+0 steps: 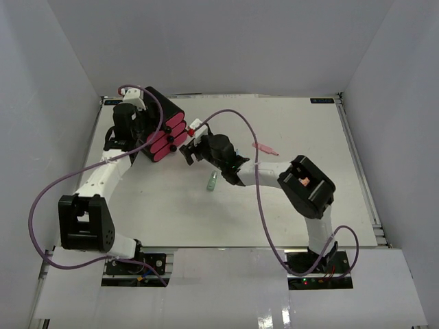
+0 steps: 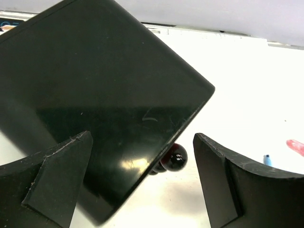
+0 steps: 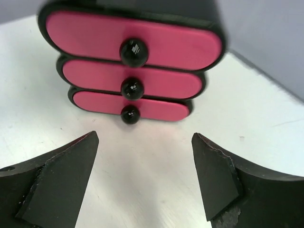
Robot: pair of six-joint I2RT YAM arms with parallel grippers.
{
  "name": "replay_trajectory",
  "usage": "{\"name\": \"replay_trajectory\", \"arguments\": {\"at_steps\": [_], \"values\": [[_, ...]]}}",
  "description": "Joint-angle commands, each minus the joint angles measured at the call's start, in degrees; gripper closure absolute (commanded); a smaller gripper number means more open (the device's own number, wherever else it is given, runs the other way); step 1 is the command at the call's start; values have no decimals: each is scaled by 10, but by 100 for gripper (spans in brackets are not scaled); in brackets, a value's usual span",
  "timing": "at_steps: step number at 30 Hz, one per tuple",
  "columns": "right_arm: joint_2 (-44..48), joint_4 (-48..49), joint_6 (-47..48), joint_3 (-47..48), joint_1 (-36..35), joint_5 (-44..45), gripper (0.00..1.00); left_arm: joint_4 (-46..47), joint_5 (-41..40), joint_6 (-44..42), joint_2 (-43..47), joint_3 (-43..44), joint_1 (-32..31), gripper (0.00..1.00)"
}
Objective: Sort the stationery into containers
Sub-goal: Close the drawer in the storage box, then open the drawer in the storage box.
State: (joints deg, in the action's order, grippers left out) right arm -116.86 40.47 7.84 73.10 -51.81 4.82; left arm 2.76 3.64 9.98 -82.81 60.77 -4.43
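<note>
Right wrist view: your right gripper [image 3: 145, 138] has its jaws apart and empty, with three pink drawers [image 3: 133, 80] dead ahead, all closed. Your left gripper [image 2: 142, 137], jaws wide, hangs over the black box [image 2: 95, 95]. A green pen [image 1: 212, 181] lies on the near side of the right wrist. This looks like drawer-opening: centre on one knob [image 3: 132, 88], pinch, pull straight.

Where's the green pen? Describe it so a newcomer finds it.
Start at the black box of pink drawers, far left on the table. Just right of it and nearer, beside the right arm, lies the green pen. The loose piece farther right is pink.
</note>
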Motion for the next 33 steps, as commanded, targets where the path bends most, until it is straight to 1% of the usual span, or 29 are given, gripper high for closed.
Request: {"name": "replay_trajectory", "arguments": {"at_steps": [1, 2, 3, 4, 5, 6, 7, 8, 9, 10, 11, 12, 13, 15, 16, 18, 19, 21, 24, 26, 27, 33], "values": [[103, 36, -6, -59, 1, 55, 14, -65, -28, 35, 62, 36, -4, 2], [142, 22, -14, -77, 1, 63, 13, -71, -28, 43, 74, 33, -6, 2], [160, 13, -22, -94, 0, 77, 13, -71, -28, 59, 98, 27, -8, 2], [180, 6, -32, -129, 1, 84, 12, -69, -47, 68, 111, 12, -14, 2], [219, -3, -52, -149, 1, 87, 11, -67, -53, 75, 122, 2, -20, 2], [237, -6, -59, -167, 1, 90, 11, -67, -72, 81, 134, -6, -26, 2], [258, -11, -67, -202, 1, 92, 10, -69, -87, 90, 152, -22, -47, 2], [297, -17, -90, -218, 2, 93, 7, -70, -104, 94, 160, -32, -62, 2], [316, -28, -95, -235, 1, 95, 6, -70, -123, 100, 167, -41, -77, 2], [335, -35, -101, -251, 2, 97, 5, -70, -167, 115, 176, -51, -110, 2], [375, -43, -109, -280, 1, 102, 2, -68, -186, 125, 179, -71, -126, 2], [394, -62, -117, -293, 1, 107, 2, -67, -202, 137, 179, -80, -138, 2], [432, -72, -119, -306, 2, 112, 4, -67, -241, 168, 177, -90, -160, 2], [468, -92, -123, -343, 2, 122, 4, -52, -274, 195, 173, -122, -180, 2], [502, -94, -124, -371, 3, 125, 4, -38, -304, 215, 161, -137, -200, 4], [534, -94, -126, -400, 5, 136, 4, -28, -337, 227, 142, -146, -231, 5], [561, -94, -125, -414, 7, 140, 4, -1, -368, 229, 117, -148, -240, 6], [585, -94, -120, -449, 10, 149, 5, 11, -389, 233, 93, -148, -254, 8], [621, -94, -111, -484, 21, 153, 5, 52, -420, 237, 55, -159, -255, 12], [641, -94, -104, -498, 32, 155, 5, 100, -434, 226, 39, -166, -255, 15], [646, -94, -104, -509, 37, 154, 5, 108, -440, 218, 19, -167, -255, 18], [671, -88, -119, -541, 88, 100, 5, 137, -485, 212, -66, -147, -255, 21]]}}
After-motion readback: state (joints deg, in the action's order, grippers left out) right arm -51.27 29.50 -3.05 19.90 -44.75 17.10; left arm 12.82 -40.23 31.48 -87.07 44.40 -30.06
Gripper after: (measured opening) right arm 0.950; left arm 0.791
